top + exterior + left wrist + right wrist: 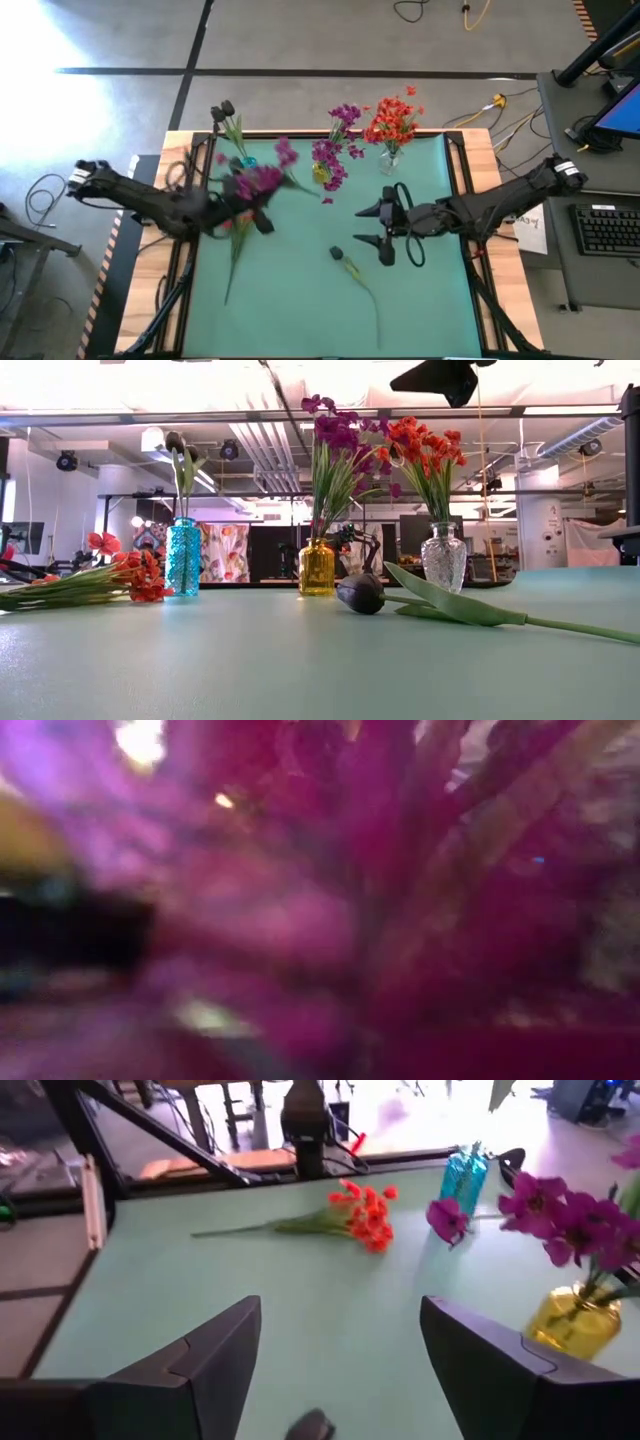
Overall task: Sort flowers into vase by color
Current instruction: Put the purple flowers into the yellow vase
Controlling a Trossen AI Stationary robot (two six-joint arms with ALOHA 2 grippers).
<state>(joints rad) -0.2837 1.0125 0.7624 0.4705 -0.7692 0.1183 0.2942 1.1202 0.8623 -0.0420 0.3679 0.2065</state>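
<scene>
Bright overhead light; floor glare top-left; left wrist view fully blurred

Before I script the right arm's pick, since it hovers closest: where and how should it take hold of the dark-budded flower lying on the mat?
Grip the thin green stem just behind the dark bud, coming straight down. The flower lies flat and alone on the green mat, bud toward the open right gripper, so the fingers should straddle the stem crosswise; the broad leaf beside it looks awkward to pinch.
</scene>
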